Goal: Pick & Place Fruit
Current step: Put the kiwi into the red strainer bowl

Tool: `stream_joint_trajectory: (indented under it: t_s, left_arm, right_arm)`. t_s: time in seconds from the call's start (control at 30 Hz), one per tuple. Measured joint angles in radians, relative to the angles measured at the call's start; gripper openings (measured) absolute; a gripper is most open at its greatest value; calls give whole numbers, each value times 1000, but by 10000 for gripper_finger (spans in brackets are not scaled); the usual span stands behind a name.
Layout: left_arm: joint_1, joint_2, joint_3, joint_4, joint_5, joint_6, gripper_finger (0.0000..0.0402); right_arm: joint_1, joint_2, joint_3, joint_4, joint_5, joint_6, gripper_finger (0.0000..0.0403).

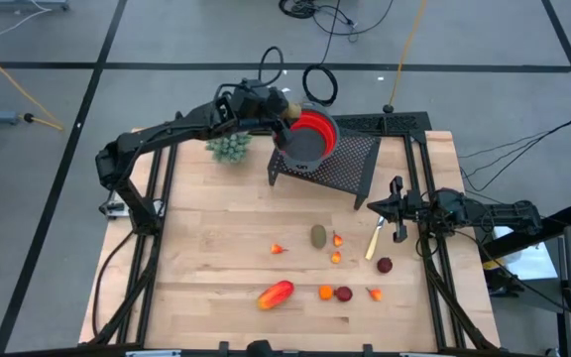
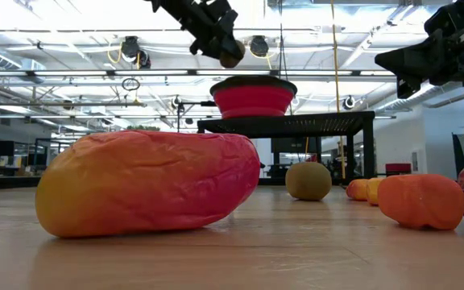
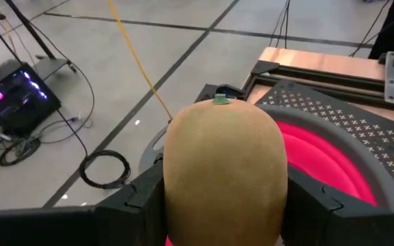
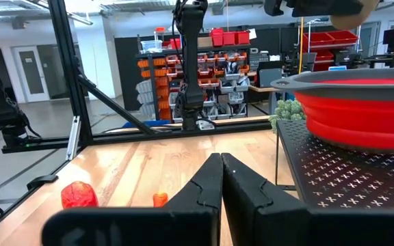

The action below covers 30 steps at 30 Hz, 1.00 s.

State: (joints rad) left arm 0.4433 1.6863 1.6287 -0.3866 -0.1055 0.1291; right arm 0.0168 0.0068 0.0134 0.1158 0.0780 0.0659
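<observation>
Left pincer (image 1: 287,107) pinching an olive-brown fruit (image 3: 223,171) above red bowl (image 1: 310,136) on far rack; right pincer (image 1: 393,210) pressed together, right side of tabletop (image 1: 216,238), other fruit pieces (image 1: 276,294) near

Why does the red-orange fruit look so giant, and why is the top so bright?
In the low view the red-orange fruit lies right by the camera, so it fills the picture; the ceiling lights behind glare white, leaving the arms as dark shapes. In the left wrist view the brown fruit between the fingers looks huge too.
</observation>
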Motion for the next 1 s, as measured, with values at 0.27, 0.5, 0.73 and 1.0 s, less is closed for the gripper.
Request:
stream_joint_trajectory:
  t_s: [0.27, 0.5, 0.73, 1.0]
  left_arm:
    - [-41, 24, 64, 16, -21, 64, 202]
    - [-47, 233, 419, -289, -73, 131, 202]
    - [-32, 395, 664, -513, -83, 113, 202]
    - [-40, 429, 665, -614, -79, 95, 202]
  right_arm:
    - [0, 0, 0, 0, 3, 0, 0]
    - [0, 0, 0, 0, 3, 0, 0]
    - [0, 0, 0, 0, 3, 0, 0]
    - [0, 0, 0, 0, 3, -3, 0]
